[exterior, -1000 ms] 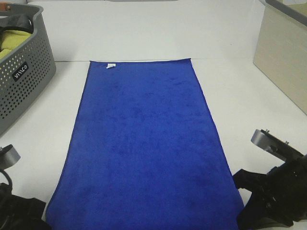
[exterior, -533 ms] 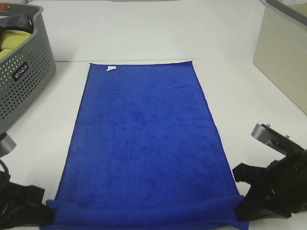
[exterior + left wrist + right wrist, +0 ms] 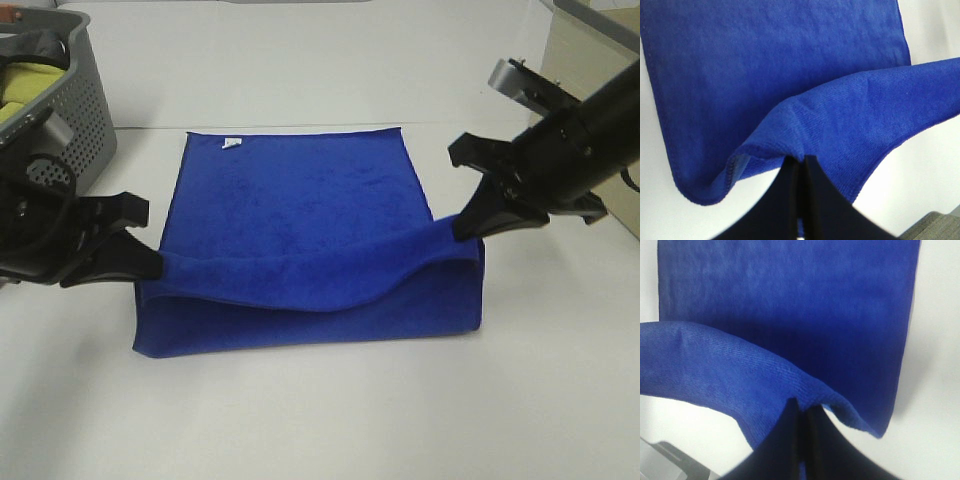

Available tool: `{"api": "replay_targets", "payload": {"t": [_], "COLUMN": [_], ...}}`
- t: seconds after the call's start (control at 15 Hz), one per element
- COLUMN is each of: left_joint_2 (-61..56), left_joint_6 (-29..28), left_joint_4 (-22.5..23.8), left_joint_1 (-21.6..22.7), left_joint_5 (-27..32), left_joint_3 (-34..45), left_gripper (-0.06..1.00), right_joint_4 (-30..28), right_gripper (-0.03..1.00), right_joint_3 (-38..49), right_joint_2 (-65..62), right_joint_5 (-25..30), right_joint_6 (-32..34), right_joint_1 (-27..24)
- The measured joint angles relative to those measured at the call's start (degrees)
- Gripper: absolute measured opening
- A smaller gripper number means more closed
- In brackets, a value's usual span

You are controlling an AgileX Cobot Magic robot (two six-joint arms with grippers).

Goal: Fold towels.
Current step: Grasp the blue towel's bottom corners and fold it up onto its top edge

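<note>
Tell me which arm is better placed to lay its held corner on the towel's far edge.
Right, probably. Both grippers are shut on the lifted edge of the blue towel, but the right gripper holds its corner nearer the far edge than the left gripper. The left has farther to go.

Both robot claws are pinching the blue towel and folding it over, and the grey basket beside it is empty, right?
Not quite. The grey basket isn't empty: the exterior high view shows a yellow-green cloth inside. The rest holds: the left gripper and the right gripper each pinch the blue towel, holding one edge raised over the rest.
</note>
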Motion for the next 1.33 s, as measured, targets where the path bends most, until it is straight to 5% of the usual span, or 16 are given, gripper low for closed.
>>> {"api": "replay_targets", "payload": {"t": [0.2, 0.87, 1.13, 1.33], "left_joint_2": [4.93, 27.67, 35.12, 40.39], "left_joint_6": [-1.83, -2.35, -2.12, -1.95], "left_joint_4": [1.43, 3.72, 4.18, 5.67], "left_joint_1": [0.06, 0.06, 0.06, 0.06], "left_joint_5": [-0.4, -11.86, -16.21, -21.26], "left_joint_3": [-5.9, -41.37, -50.88, -56.21], "left_gripper": [0.0, 0.0, 0.0, 0.0], "right_joint_4": [-0.69, -7.73, -9.51, -9.68], "right_gripper": [0.0, 0.0, 0.0, 0.0], "right_joint_3": [-9.11, -64.0, -76.32, -77.58], "right_joint_2": [5.56, 39.94, 48.41, 52.2], "right_joint_5": [2.18, 10.77, 9.63, 3.32], "right_joint_6": [0.92, 9.0, 10.08, 9.85], "right_joint_1": [0.0, 0.0, 0.0, 0.0]}}
